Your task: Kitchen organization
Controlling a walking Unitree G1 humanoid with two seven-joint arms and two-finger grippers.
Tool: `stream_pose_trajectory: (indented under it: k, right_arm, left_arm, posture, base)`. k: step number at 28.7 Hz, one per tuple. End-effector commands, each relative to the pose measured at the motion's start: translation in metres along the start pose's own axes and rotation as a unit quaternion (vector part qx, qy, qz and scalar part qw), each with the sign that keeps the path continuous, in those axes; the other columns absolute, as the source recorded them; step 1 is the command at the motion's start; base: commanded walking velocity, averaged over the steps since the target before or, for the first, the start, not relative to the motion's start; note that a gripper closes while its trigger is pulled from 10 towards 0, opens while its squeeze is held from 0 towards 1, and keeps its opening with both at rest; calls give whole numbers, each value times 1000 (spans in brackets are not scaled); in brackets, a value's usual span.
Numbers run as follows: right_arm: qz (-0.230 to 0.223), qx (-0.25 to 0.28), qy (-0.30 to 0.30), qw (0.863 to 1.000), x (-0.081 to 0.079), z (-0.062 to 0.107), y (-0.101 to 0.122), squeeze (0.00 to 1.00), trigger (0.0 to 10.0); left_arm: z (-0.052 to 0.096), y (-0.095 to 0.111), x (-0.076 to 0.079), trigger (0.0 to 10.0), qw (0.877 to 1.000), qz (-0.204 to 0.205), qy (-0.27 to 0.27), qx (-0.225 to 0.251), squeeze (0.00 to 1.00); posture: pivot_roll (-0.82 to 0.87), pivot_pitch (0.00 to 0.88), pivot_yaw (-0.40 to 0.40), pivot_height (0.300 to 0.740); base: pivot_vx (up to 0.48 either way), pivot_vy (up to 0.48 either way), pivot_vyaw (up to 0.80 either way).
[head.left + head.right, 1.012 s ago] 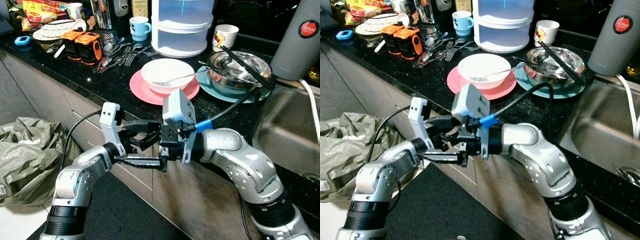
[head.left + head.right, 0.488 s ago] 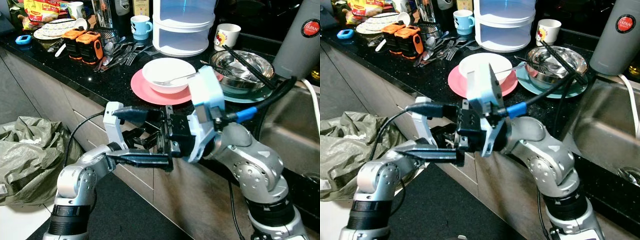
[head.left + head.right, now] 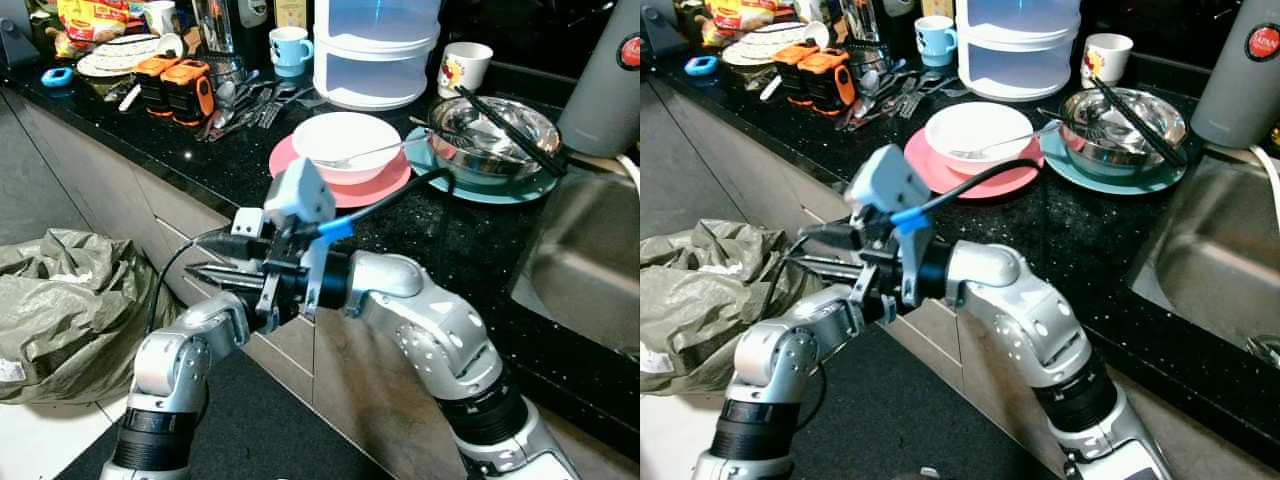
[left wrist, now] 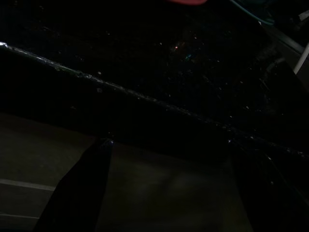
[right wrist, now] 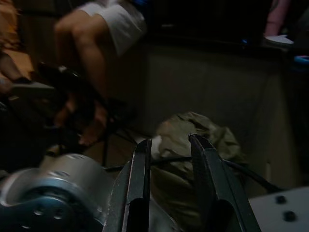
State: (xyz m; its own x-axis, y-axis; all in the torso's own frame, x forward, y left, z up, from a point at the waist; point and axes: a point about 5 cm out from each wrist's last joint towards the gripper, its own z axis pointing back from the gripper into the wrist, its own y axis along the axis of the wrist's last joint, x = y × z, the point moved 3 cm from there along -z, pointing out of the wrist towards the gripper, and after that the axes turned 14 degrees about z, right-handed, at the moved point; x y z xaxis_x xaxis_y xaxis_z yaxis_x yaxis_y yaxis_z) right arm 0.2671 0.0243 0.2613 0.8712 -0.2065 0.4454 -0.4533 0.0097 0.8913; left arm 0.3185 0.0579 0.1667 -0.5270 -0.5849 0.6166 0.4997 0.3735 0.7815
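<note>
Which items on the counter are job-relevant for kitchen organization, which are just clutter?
Job:
white bowl with fork, on pink plate
steel bowl with chopsticks, on teal plate
loose cutlery
blue mug
white mug

Lying about:
orange power-tool batteries
green bag on floor

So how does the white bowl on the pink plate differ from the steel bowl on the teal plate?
The white bowl is opaque white ceramic-looking; the steel bowl is shiny metal. The white bowl sits on a pink plate, the steel bowl on a teal plate. A fork rests in the white bowl, while black chopsticks lie across the steel bowl. Both stand upright on the black counter, side by side.
</note>
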Motion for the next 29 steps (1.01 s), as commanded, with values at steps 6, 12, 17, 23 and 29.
stream_pose_trajectory:
  k: [6,12,17,23,29]
  right_arm:
    - [60,-112,-22,992,11,3,-27,0,10000]
    - [61,-133,-47,988,21,5,-30,0,10000]
    - [54,-114,-53,991,24,6,-24,0,10000]
    - [-14,65,-48,997,22,6,24,0,10000]
    - [-78,193,-98,973,41,19,54,0,10000]
  left_arm:
    - [-10,-2,13,10000,1000,-13,-23,-11,0]
    - [-9,-3,15,10000,1000,-10,-26,-12,0]
    - [-9,-3,14,10000,999,-13,-26,-13,0]
    - [-10,-5,17,10000,999,-15,-31,-16,0]
    - [-5,-10,21,10000,998,-11,-54,-26,0]
  posture:
    - [15,128,67,740]
    - [16,129,68,740]
    - [15,128,71,740]
    - [16,128,72,740]
    - [21,131,75,740]
  base:
    - [0,0,0]
    - [0,0,0]
    - [0,0,0]
    - [0,0,0]
    - [0,0,0]
